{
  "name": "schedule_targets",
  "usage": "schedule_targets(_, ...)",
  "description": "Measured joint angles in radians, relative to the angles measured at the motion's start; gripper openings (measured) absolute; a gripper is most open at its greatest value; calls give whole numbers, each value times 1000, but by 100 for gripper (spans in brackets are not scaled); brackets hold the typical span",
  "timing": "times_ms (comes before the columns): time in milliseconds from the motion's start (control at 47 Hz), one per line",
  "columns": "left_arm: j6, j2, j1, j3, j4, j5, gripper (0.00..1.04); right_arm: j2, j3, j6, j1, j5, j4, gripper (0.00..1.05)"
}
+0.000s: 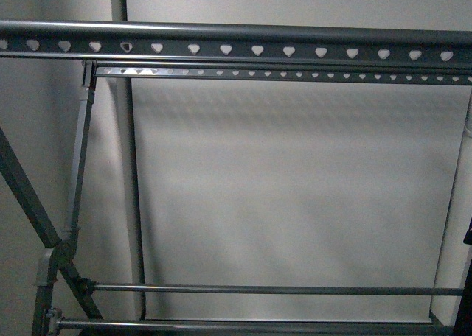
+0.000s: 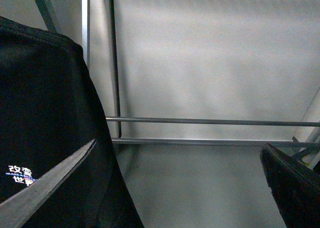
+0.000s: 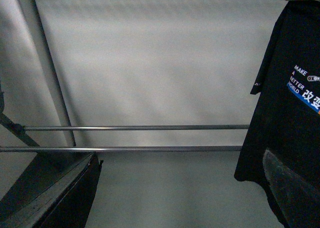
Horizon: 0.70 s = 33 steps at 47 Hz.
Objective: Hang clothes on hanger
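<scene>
left pincer: released, jaws wide, nothing between | right pincer: released, empty | black T-shirt with white "MAKE A BETTER" print: hangs just beyond one finger of each pincer, outside the jaws | large grey metal clothes rack with heart-holed top rail: stands ahead of both pincers

The rack is grey, its top rail patterned with heart-shaped holes. The T-shirt is black, printed with white lettering and a blue strip.
</scene>
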<state>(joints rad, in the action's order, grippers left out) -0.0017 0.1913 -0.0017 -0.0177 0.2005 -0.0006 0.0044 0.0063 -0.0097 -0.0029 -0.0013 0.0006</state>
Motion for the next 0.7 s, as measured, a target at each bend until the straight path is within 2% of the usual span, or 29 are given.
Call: schedule_targets(702,0,0,0,0,0,0,98,0,0,0,0,0,0,97)
